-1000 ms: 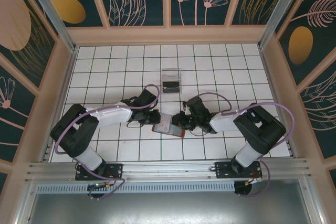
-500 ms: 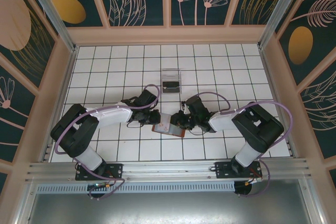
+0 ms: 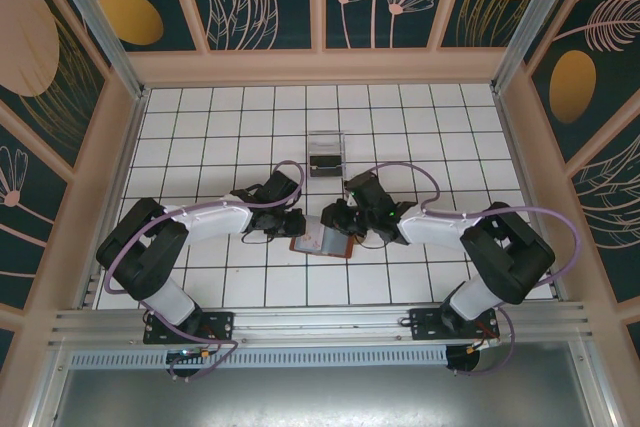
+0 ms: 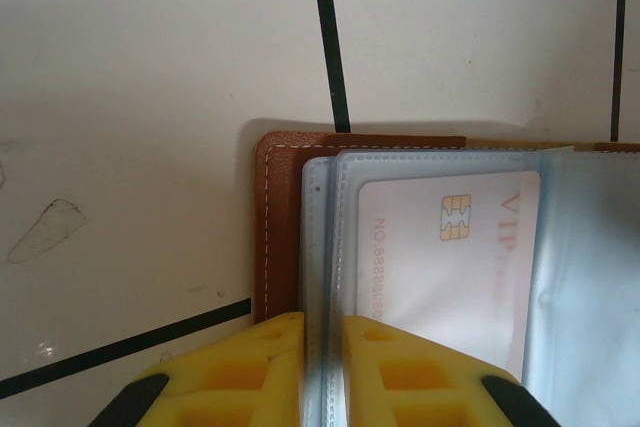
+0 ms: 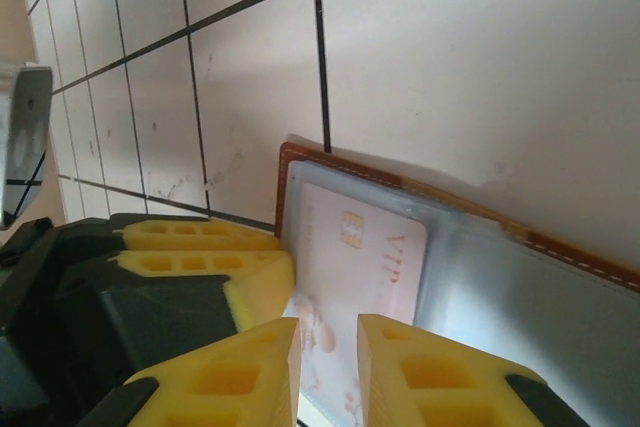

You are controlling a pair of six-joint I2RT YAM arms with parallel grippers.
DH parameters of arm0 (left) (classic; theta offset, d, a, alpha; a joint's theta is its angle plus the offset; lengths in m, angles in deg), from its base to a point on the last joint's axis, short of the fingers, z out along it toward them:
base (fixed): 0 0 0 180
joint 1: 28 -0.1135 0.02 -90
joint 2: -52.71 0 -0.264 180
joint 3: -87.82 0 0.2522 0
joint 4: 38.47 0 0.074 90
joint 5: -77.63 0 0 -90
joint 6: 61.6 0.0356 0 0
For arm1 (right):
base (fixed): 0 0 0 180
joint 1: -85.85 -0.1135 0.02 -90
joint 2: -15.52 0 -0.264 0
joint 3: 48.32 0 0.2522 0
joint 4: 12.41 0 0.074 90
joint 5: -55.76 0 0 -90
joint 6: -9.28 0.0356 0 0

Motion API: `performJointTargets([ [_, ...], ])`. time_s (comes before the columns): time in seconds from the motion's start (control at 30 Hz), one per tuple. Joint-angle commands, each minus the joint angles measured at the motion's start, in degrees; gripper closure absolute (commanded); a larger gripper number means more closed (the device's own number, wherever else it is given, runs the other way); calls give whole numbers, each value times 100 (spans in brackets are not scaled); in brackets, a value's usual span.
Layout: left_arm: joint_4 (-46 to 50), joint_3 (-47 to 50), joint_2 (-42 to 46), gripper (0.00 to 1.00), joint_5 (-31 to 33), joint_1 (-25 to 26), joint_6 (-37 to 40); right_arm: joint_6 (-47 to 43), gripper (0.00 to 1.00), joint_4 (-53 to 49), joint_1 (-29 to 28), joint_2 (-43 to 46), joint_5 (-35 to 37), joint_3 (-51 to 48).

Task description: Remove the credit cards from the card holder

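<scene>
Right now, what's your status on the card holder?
Left gripper clamped on sleeve edge of card holder. Right gripper narrowly parted over pale credit card, grip unclear. Card inside sleeve. Clear box apart, behind.

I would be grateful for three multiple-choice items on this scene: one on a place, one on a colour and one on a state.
1. Where does the clear box stand relative to the card holder?
A. On top of it. B. Beyond it, on its far side. C. On its near side.
2. What colour is the chip on the pale card?
A. Gold. B. Blue. C. Green.
3. What is the left pincer doing?
A. Gaping wide above the tiles. B. Holding the clear box. C. Pinching the card holder's clear sleeve.

Answers: B, as the top view shows the box farther up the table; A, as the left wrist view shows a gold chip; C, as its yellow fingers close on the sleeve's edge.
</scene>
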Motion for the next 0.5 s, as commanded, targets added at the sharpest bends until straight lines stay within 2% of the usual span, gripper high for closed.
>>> performJointTargets([
  [0.0,458,132,-246,82,131,60,-45,-48,77,164,-36,-117,-210,163],
  [0.23,455,158,-220,82,131,64,-56,46,77,371,-35,-666,-459,160],
  [0.47,461,168,-202,82,131,63,-55,8,77,244,-9,-750,-280,25],
])
